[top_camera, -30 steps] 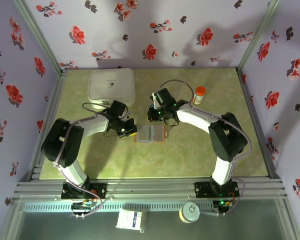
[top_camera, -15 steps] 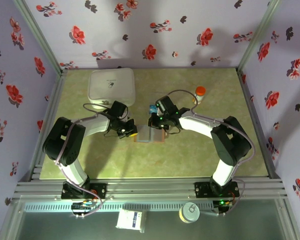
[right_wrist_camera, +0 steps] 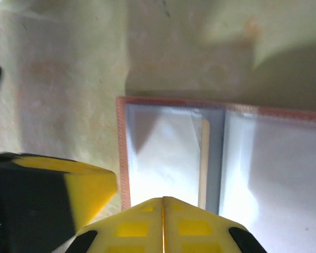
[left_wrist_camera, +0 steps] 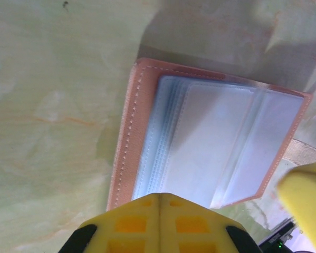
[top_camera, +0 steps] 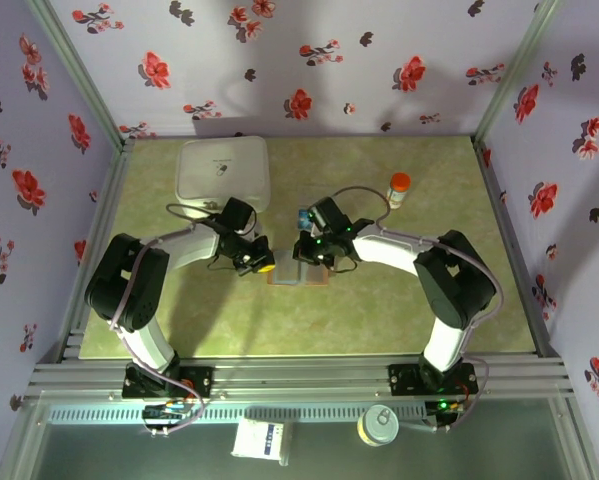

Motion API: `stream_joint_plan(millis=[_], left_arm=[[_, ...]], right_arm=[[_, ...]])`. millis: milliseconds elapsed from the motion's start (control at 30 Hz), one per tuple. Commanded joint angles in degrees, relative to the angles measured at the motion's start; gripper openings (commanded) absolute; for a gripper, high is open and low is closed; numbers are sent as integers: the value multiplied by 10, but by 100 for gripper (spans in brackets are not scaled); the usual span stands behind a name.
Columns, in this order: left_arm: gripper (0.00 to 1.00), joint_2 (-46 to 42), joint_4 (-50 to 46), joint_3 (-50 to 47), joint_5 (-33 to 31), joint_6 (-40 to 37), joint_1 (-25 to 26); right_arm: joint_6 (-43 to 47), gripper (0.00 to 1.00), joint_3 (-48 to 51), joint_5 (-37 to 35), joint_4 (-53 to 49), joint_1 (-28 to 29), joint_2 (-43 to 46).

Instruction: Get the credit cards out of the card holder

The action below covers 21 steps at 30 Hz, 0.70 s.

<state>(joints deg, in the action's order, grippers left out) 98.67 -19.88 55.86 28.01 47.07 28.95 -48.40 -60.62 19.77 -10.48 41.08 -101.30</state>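
right gripper has dropped to the card holder, fingers pressed together, as on left gripper.

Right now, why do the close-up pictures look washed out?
Left wrist view: the card holder glares white through its clear sleeves, and the right tool is out of focus. Right wrist view: same glare; shadows darken the table. Top view: much less glare.
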Motion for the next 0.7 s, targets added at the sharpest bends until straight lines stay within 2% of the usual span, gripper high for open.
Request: stream_joint_plan(millis=[0, 233, 433, 667], left_arm=[[0, 2, -48, 40, 13, 6, -6], [0, -9, -22, 40, 8, -15, -6], [0, -98, 5, -26, -9, 1, -1], [0, -121, -11, -22, -29, -13, 2]], right_arm=[[-29, 10, 16, 8, 8, 8, -1], [-25, 13, 33, -25, 30, 23, 24], [-26, 15, 21, -55, -25, 39, 58], [-9, 19, 0, -60, -66, 41, 63]])
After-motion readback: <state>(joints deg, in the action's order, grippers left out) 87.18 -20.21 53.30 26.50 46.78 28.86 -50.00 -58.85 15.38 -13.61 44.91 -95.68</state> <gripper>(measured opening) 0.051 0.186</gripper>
